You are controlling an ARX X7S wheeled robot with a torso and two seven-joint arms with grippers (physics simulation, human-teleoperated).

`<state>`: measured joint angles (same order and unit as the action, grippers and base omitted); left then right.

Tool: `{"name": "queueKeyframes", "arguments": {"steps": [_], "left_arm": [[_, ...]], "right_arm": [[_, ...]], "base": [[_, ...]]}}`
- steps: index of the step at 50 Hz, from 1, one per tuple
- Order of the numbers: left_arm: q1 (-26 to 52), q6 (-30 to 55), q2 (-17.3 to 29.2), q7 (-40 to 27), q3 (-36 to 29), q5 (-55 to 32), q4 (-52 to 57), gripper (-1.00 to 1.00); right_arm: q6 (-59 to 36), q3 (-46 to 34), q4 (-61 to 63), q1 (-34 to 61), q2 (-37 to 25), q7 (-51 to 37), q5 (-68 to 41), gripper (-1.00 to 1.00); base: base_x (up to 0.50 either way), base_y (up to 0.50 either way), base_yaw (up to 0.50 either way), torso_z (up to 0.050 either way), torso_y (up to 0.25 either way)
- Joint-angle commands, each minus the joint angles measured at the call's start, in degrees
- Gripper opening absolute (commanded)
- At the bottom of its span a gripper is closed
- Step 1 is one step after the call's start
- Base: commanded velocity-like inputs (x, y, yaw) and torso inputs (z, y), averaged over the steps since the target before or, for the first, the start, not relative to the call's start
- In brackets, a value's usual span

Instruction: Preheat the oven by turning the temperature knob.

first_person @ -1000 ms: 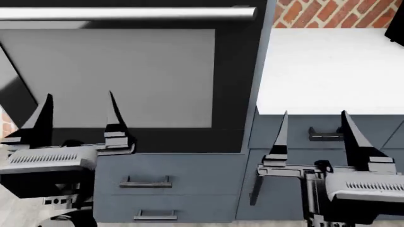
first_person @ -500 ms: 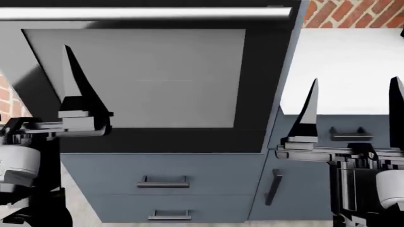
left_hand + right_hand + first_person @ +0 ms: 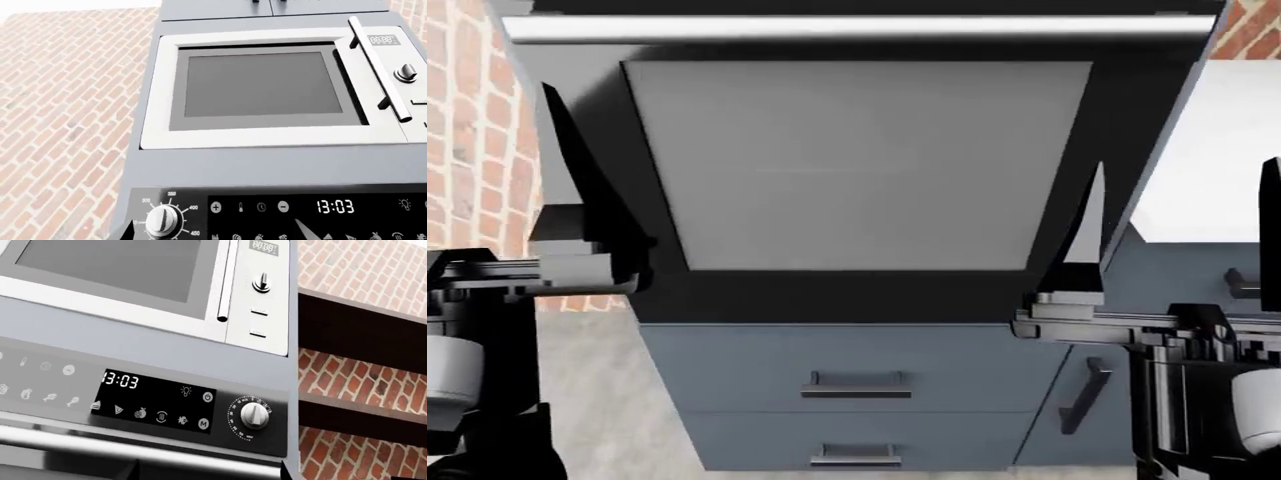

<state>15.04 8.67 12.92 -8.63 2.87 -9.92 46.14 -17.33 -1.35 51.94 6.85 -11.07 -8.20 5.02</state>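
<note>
The black oven [image 3: 854, 165], with its grey window and silver bar handle [image 3: 854, 27], fills the middle of the head view. Its control strip [image 3: 333, 207] shows in the left wrist view with a clock reading 13:03 and white icons. The temperature knob [image 3: 163, 220], ringed by numbers 300 to 450, sits at that strip's end. My left gripper [image 3: 214, 225] is open in front of the strip, the knob near one fingertip and apart from it. In the head view only one left finger [image 3: 587, 190] shows. My right gripper [image 3: 1184, 200] is open, hovering before the oven's right edge, holding nothing.
A second small knob [image 3: 255, 415] sits at the strip's other end. A white microwave [image 3: 260, 85] is mounted above the oven. Blue-grey drawers [image 3: 854, 385] lie below, a white countertop [image 3: 1214, 150] to the right, brick wall [image 3: 467, 120] to the left, dark shelves [image 3: 360, 325] beside the oven.
The head view has slid left along the cabinets, so the oven now sits centred. Both grippers stand higher against the oven front, and one left finger has left the view.
</note>
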Motion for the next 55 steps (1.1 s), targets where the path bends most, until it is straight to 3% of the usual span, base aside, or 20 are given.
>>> {"name": "queueKeyframes", "arguments": {"steps": [1,22,34,55], "left_arm": [[0.05,0.00,0.50,-0.44,-0.13,-0.31,0.44,1.00],[0.02,-0.03,1.29,-1.24,-0.44,-0.59,0.71,1.00],[-0.11,0.67,1.95,-1.43,-0.38,-1.92,2.12,1.00],[-0.17,0.68,2.67,-2.03,-0.53,-2.82,2.49,1.00]], "right_arm": [[-0.38,-0.18,0.51,-0.20,-0.47,-0.43,-0.20,1.00],[-0.56,-0.59,0.98,-0.05,-1.00,-1.16,-0.98,1.00],[0.91,-0.81,1.11,-0.81,-1.50,-1.00,-2.56,1.00],[1.34,-1.09,1.25,-1.28,-2.12,-1.71,-3.22,1.00]], "base": [[0.00,0.50,0.00,0.000,0.000],[0.00,0.36,0.00,0.000,0.000],[0.01,0.00,0.00,0.000,0.000],[0.39,0.00,0.00,0.000,0.000]]}}
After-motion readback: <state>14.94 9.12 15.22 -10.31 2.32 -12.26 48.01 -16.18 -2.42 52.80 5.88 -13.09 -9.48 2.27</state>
